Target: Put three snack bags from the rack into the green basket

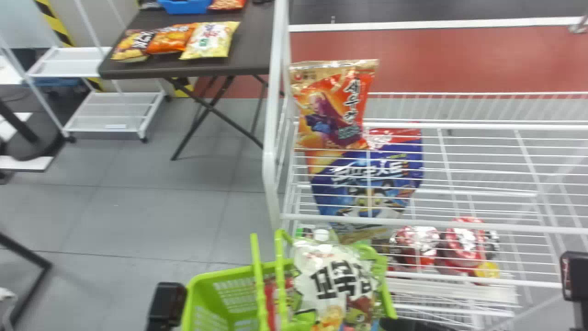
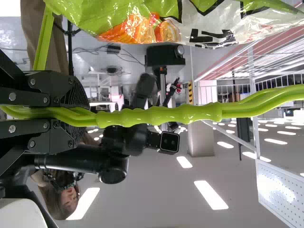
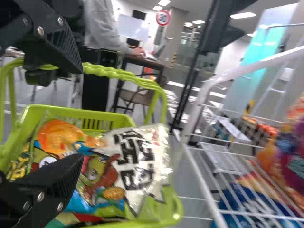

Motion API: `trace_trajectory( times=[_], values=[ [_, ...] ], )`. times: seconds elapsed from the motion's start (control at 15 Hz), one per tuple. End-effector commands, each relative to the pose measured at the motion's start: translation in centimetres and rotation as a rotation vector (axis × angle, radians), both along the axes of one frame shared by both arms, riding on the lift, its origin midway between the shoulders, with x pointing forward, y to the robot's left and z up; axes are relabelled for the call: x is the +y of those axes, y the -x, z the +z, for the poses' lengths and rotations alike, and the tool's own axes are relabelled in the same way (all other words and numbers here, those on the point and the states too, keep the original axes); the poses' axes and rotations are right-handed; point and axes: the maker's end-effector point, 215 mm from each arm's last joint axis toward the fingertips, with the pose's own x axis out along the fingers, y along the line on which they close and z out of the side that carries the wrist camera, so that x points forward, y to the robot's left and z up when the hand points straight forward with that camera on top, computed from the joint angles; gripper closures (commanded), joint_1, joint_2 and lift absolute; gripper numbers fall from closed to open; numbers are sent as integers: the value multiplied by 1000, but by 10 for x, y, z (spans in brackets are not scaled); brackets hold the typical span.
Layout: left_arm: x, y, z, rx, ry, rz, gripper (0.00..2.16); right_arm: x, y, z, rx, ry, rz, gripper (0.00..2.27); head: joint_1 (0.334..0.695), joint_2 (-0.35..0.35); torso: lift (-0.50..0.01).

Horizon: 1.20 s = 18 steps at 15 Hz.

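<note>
Tool on the left (image 1: 166,301), black and two-fingered, is clenched on the ribbed handle (image 2: 161,115) of the green plastic basket (image 1: 200,294); the black right tool (image 1: 411,324) is spread, grasping nothing, near it. Inside lies a white-and-green snack bag (image 1: 337,280). Beyond, an orange-and-gold bag (image 1: 333,110) leans in the white wire rack (image 1: 482,225), above a blue one (image 1: 367,184).

This looks like a lab with a shop-style rack (image 1: 268,161) of snack bags (image 1: 337,105) and hazard-striped tape (image 1: 56,23).
</note>
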Motion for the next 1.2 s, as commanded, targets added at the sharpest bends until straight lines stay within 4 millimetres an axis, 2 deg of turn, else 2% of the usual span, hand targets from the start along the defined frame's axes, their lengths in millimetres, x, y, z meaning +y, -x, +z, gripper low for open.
trace_trajectory(
  times=[0.0,0.07,0.13,0.2,0.33,0.4,0.53,0.67,0.73,1.0,1.13],
  values=[
    [-1,0,1,2,3,0,2148,-52,-47,-10,-101,101,-181,56,695,-60,0],
    [-1,0,1,0,3,0,2148,-86,-71,-25,-167,208,-271,60,695,-138,0],
    [-1,0,1,2,3,0,2148,-109,-82,-40,-193,276,-325,60,695,-138,0],
    [-1,0,1,2,3,0,2148,-123,-89,-49,-212,311,-361,60,695,-256,0],
    [-2,1,1,1,5,-2,2148,-162,-115,-56,-330,428,-464,70,695,-343,0],
    [-3,1,0,3,3,-4,2148,-177,-123,-55,-381,477,-501,70,695,-350,0],
    [-3,2,0,3,3,-5,2148,-193,-137,-47,-471,571,-551,73,695,-350,0],
    [-4,2,0,5,5,-7,2148,-196,-151,-17,-663,712,-632,76,695,-350,0],
    [-4,2,0,5,5,-7,2148,-192,-153,-7,-725,749,-659,76,695,-350,0],
    [-8,7,2,9,15,-17,2148,-155,-151,19,-904,843,-730,76,695,-350,0],
    [-8,11,3,13,17,-18,2148,-138,-149,17,-925,844,-733,76,695,-350,0]
  ],
)
